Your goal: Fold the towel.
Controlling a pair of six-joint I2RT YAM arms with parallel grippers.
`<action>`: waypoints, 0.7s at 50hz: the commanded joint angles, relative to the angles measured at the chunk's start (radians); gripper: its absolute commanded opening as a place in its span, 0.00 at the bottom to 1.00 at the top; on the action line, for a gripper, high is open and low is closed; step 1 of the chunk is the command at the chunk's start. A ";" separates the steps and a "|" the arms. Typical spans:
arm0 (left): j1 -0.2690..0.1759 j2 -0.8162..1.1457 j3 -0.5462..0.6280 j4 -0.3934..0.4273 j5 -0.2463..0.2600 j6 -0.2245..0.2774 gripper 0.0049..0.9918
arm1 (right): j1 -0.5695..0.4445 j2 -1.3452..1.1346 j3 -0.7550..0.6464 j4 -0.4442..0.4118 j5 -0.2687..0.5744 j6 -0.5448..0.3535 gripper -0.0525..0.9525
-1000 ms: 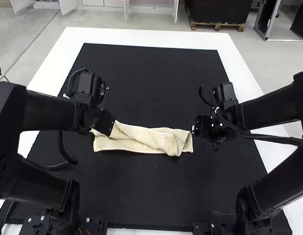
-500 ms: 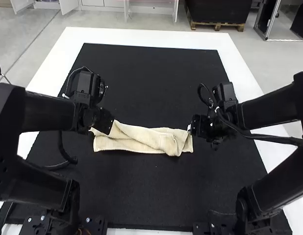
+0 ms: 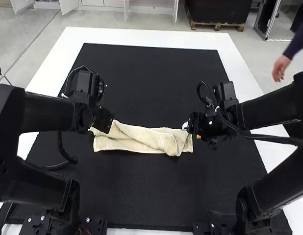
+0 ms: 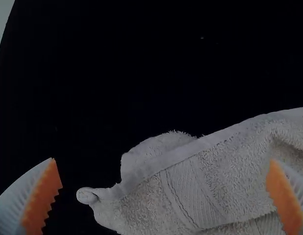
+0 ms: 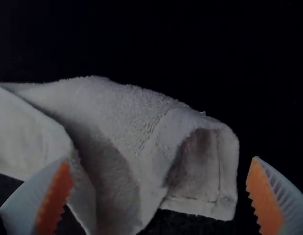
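The cream towel (image 3: 141, 139) lies as a long, rumpled strip with uneven folds across the black mat. At its left end is my left gripper (image 3: 98, 128); at its right end, my right gripper (image 3: 189, 129). In the left wrist view my left gripper (image 4: 164, 196) stands open, the towel (image 4: 230, 166) with its rolled corner lying below and between the fingers. My right gripper (image 5: 159, 196) is also open in the right wrist view, with the curled end of the towel (image 5: 107, 112) between its fingers.
The black mat (image 3: 141, 196) covers most of the white table (image 3: 48, 73). Both forearms reach in from the sides, above the mat. A person's hand hangs beyond the table's right edge, away from the towel.
The right gripper has moved left, to the towel's right end. The left gripper has barely moved. The towel lies as before. A person's hand has come in at the upper right.
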 commanded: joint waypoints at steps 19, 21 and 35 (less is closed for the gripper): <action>0.039 -0.026 0.010 0.001 -0.014 -0.005 0.98 | 0.028 0.034 0.021 0.228 -0.229 0.148 0.03; 0.042 -0.026 0.010 0.001 -0.014 -0.005 0.98 | 0.040 0.049 0.019 0.216 -0.239 0.148 0.03; 0.053 -0.026 0.010 0.001 -0.014 -0.007 0.98 | 0.143 0.175 0.022 0.195 -0.246 0.145 0.03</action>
